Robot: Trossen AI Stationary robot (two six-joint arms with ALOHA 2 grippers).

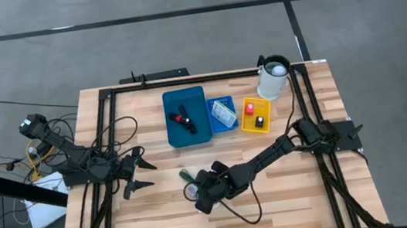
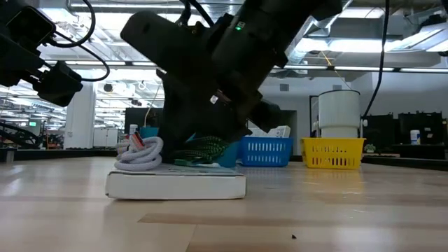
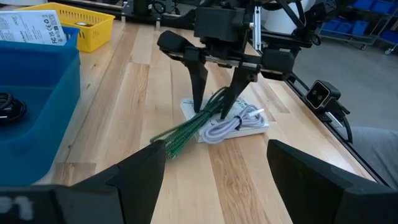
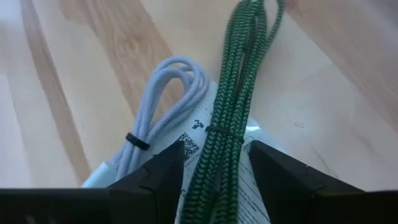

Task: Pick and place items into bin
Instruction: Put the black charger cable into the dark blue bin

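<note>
A green braided cable bundle (image 4: 233, 93) and a coiled white cable (image 4: 161, 99) lie on a flat white printed packet (image 2: 175, 185), which rests flat on the wooden table left of centre. My right gripper (image 4: 216, 149) reaches down over them, slanting, and is open. One finger stands on each side of the green bundle (image 3: 186, 127). My left gripper (image 1: 139, 175) waits open at the table's left, clear of everything. The blue bin (image 1: 171, 133) stands farther back and holds black and red pieces. My right gripper straddles the green cable bundle near its tied middle (image 4: 217, 134), coming from above at a slant with the fingers across the bundle. I cannot tell whether the fingers (image 3: 199, 93) touch the bundle or the packet beneath.
To the bin's right stand a small blue basket (image 1: 223, 114) with a packet, a yellow basket (image 1: 256, 115) with small pieces, and a white jug (image 1: 273, 78). Black rails (image 1: 184, 81) frame the table.
</note>
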